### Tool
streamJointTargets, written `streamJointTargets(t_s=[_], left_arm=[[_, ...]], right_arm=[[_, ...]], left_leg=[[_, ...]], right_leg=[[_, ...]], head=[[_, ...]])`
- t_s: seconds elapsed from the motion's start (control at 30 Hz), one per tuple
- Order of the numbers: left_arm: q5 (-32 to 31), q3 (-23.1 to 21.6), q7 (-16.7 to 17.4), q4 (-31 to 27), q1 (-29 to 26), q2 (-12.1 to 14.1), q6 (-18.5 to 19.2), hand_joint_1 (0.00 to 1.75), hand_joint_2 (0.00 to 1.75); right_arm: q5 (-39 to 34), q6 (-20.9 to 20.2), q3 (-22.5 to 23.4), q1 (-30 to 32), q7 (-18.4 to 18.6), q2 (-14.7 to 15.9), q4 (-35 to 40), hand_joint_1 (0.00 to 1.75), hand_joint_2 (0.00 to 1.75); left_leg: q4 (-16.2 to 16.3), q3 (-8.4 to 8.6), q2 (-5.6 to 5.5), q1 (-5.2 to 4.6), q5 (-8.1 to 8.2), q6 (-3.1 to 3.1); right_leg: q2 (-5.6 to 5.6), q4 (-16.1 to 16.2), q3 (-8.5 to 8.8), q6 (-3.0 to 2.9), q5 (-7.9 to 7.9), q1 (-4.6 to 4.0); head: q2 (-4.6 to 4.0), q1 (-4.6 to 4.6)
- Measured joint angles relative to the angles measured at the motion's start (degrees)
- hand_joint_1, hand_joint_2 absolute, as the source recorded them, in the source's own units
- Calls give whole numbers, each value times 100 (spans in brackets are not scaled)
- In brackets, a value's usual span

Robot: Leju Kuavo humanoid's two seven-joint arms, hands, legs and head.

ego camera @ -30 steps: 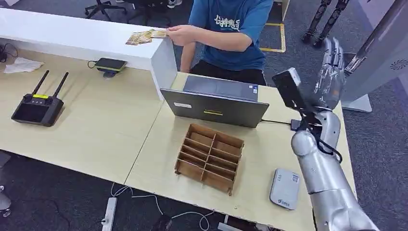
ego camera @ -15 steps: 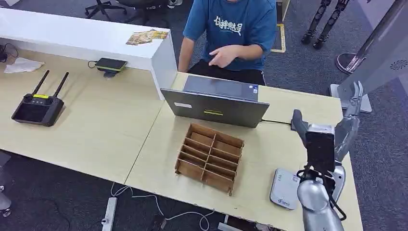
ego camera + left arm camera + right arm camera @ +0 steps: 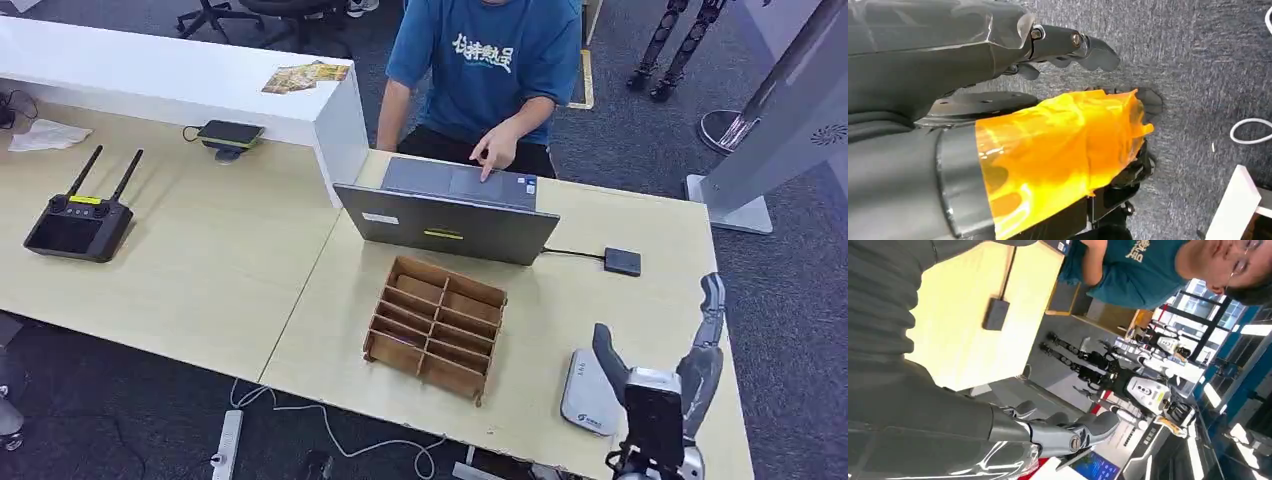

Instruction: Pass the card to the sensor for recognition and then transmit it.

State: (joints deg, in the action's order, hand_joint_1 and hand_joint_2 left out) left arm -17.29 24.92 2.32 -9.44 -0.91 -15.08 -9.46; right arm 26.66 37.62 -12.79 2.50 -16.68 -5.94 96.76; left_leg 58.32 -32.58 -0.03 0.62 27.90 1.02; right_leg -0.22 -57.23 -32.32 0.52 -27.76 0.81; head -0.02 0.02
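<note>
Several picture cards [image 3: 305, 75] lie on top of the white counter [image 3: 180, 75] at the back, far from both hands. The grey-white sensor pad [image 3: 590, 392] lies flat near the table's front right edge. My right hand [image 3: 662, 385] stands just right of the pad, low at the table's near edge, fingers pointing up and spread, holding nothing. In the right wrist view its fingers [image 3: 1073, 432] reach out empty beyond the table [image 3: 958, 315]. My left hand [image 3: 1063, 42] hangs over the dark carpet, fingers apart and empty.
A person in a blue shirt [image 3: 490, 60] sits behind the open laptop [image 3: 450, 215], one finger on its keyboard. A wooden compartment rack [image 3: 437, 325] stands mid-table. A small black box [image 3: 622, 262] lies on a cable, and a remote controller [image 3: 78, 225] and a phone [image 3: 230, 133] lie left.
My right arm has dropped from raised near the person to low beside the sensor pad. The person's hand left the cards on the counter and moved to the laptop.
</note>
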Motion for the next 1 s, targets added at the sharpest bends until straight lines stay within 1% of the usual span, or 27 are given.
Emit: streamJointTargets(t_s=[0.17, 0.37, 0.5, 1.0], left_arm=[[26, 70, -11, 0, -14, -4, 0, 0, 0], [35, 96, -29, 0, -20, -9, -2, 0, 0], [26, 112, -37, -2, -24, -9, -4, 0, 0], [-17, 112, -44, -11, -25, -11, -4, 0, 0]], right_arm=[[22, 166, -127, 388, -170, -118, 140, 0, 175], [13, 208, -162, 599, -238, -206, 190, 0, 175], [-9, 214, -160, 673, -308, -260, 201, 0, 175], [90, 214, -146, 755, -332, -315, 201, 0, 175]], left_leg=[[0, 0, 1, 0, 0, 0], [0, 0, 2, 0, 0, 0], [0, 0, 3, 0, 0, 0], [0, 0, 3, 0, 0, 0]], right_leg=[[1, 0, 0, 0, 0, 0], [1, 0, 1, 0, 0, 0], [0, 0, 1, 0, 0, 0], [0, 0, 1, 0, 0, 0]], head=[[0, -2], [0, -2], [0, -2], [0, -2]])
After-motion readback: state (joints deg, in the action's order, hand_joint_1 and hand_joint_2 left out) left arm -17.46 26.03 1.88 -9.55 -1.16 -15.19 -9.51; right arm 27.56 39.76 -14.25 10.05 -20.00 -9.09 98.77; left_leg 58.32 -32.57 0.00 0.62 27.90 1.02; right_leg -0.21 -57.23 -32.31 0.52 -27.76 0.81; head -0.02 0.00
